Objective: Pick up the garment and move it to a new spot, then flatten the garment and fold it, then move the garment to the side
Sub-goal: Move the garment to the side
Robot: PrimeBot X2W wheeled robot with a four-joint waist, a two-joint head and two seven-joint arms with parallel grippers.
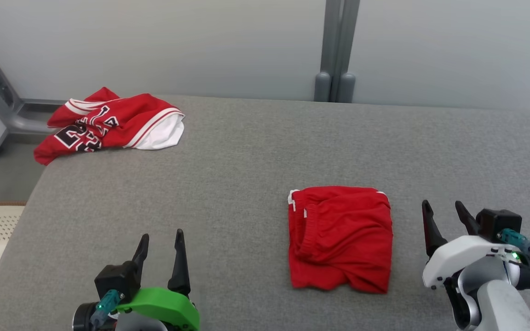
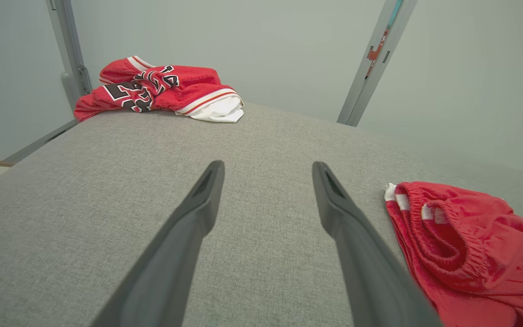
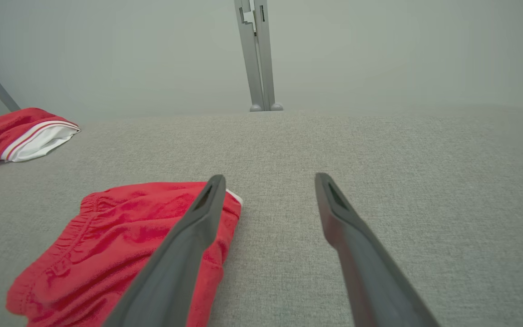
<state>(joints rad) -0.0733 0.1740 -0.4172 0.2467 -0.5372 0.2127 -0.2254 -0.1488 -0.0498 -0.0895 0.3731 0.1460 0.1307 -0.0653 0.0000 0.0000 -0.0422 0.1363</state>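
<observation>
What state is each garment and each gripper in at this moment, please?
Shorts: folded into a compact square, lying flat, not held.
Jersey: crumpled in a heap at the far left corner, unfolded.
Left gripper: open, empty, well apart from the shorts.
Right gripper: open, empty, beside the shorts, not touching them.

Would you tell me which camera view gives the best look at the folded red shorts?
The head view: the folded red shorts lie whole and unobstructed on the grey surface. The left wrist view catches their waistband side, cropped at the frame's edge; the right wrist view has one of its own jaws across them.
</observation>
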